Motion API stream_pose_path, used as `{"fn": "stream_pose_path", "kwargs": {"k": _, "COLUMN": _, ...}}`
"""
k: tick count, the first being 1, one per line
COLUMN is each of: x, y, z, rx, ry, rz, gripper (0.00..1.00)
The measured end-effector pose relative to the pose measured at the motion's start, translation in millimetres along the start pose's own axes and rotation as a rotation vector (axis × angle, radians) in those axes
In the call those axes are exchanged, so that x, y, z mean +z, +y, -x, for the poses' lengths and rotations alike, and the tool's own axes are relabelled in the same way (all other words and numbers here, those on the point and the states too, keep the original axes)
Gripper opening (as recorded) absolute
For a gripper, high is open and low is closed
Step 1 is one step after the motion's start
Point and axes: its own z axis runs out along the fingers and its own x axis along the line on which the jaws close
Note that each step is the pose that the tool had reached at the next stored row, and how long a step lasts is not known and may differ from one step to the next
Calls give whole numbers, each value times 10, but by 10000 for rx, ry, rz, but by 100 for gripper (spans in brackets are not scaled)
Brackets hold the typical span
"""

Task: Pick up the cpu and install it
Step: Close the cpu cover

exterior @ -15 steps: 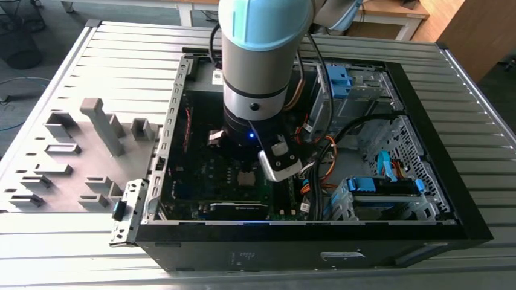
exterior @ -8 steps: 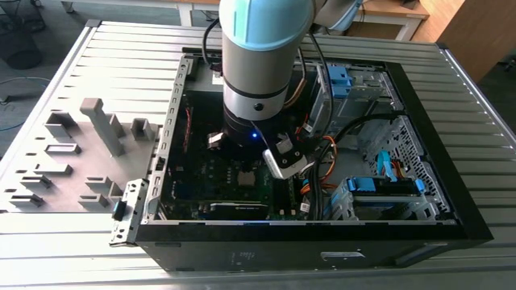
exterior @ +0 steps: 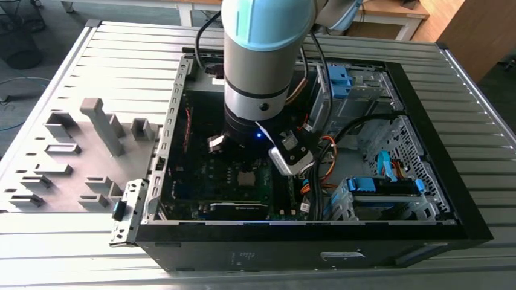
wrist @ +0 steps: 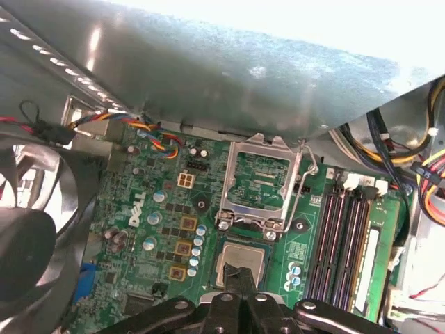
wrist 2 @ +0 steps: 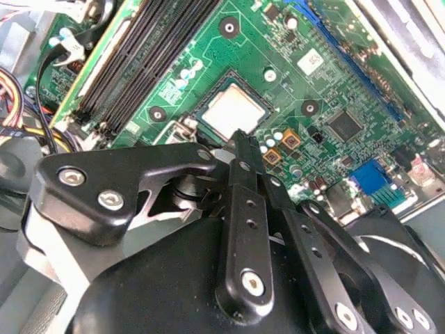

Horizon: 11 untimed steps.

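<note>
A wide table (exterior: 484,121) of ribbed metal carries everything, and on it lies a black computer case (exterior: 282,254) with its side open upward. The arm (exterior: 262,60), with its pale blue and silver joint, comes down from above into the open case, toward the exterior view's left half of it. Beside the case, at the exterior view's left, a grey tray (exterior: 72,187) lies on the table with several grey plastic blocks (exterior: 101,124) standing on it. At the bottom of the case lies the green motherboard (wrist 2: 334,76) (wrist: 160,209). In the first wrist view a dark round fan (wrist: 28,229) is near one edge of the board, and bundles of coloured wires (wrist: 146,136) run along the case wall. The long black memory slots (wrist 2: 132,62) (wrist: 341,236) lie side by side next to the processor socket. The metal frame (wrist: 261,181) of the socket stands raised with its 1 wire lever, so the socket under it is uncovered. The gripper (wrist 2: 240,139) (wrist: 240,278) hangs low above this socket, and its 2 jaws are closed together with nothing visible between them. The cpu (wrist 2: 233,111) (wrist: 240,259) lies flat in the socket, silvery top upward, directly at the tips of the gripper; I cannot tell if they touch its near edge.
</note>
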Motion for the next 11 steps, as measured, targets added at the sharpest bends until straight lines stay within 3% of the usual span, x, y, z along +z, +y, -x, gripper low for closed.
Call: {"fn": "stream_pose_path", "kwargs": {"k": 11, "x": -3, "y": -30, "z": 158, "rx": -345, "ry": 23, "rz": 1, "gripper": 11}}
